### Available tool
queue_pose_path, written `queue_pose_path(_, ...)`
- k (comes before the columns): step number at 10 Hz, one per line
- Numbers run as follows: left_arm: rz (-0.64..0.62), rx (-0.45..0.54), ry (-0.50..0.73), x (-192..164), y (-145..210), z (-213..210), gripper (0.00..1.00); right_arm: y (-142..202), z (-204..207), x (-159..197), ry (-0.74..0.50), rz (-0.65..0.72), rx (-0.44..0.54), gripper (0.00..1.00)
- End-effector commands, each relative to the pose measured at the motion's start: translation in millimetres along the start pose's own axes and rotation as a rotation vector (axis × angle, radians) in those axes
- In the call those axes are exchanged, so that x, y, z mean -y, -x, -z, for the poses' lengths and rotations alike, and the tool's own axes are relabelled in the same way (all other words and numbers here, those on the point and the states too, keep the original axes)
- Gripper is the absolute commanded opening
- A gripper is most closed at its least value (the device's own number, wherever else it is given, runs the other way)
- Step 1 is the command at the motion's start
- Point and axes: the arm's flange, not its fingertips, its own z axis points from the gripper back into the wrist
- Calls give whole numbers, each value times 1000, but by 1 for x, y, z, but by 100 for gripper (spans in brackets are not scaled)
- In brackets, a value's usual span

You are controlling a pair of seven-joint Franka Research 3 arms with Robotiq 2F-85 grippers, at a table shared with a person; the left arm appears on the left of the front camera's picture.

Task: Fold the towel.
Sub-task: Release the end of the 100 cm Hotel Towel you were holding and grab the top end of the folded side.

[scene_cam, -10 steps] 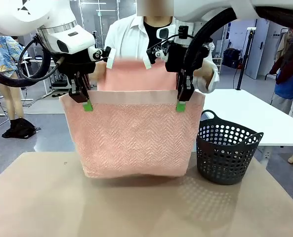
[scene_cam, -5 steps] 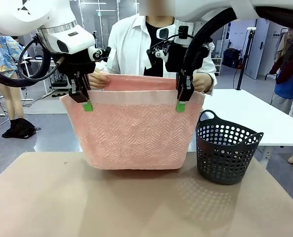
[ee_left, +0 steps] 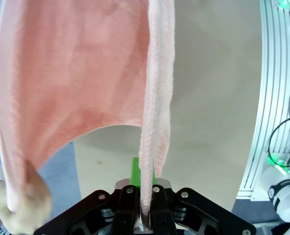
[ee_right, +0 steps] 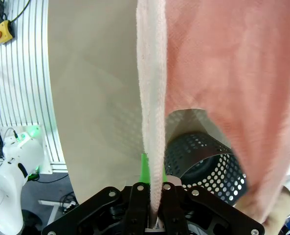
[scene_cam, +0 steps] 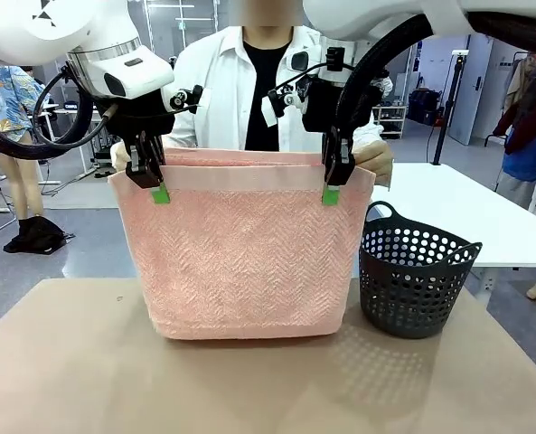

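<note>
- Holding the towel (scene_cam: 245,262) up between the two arms, I have its near top band stretched level from the left gripper (scene_cam: 159,188) to the right gripper (scene_cam: 329,190), over the tan table (scene_cam: 249,389).
- Both sets of jaws are clenched on that smooth band, each a little in from its corner. The left wrist view shows the cloth edge pinched between the black fingers (ee_left: 127,215), and the right wrist view shows the same.
- The towel hangs doubled. The near layer drops straight down from my jaws, and the far layer rises behind it to the person's hands.
- One of those hands (scene_cam: 376,161) sits just behind the right gripper on the basket side. The other hand (scene_cam: 120,155) sits just behind the left gripper.
- The towel's long axis runs left to right across the table, with the fold at the bottom. I cannot tell whether that fold touches the table or hangs just above it.
- The black basket (scene_cam: 414,271) stands just beside the towel's edge on my right side.
- As I read it, the next move turns on the far edge lying just behind my jaws and level with them. The person's hands are the nearer ones to bring it across, while my grippers only need to hold the band taut.
</note>
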Motion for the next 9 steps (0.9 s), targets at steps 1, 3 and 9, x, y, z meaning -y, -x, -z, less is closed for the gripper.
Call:
queue_pose_path(1, -1, 0, -2, 0, 1, -1, 0, 2, 0, -2, 2, -7, 13, 0)
queue_pose_path(3, -1, 0, -2, 0, 1, -1, 0, 2, 0, -2, 2, -7, 13, 0)
queue_pose_path(9, -1, 0, -2, 0, 1, -1, 0, 2, 0, -2, 2, -7, 13, 0)
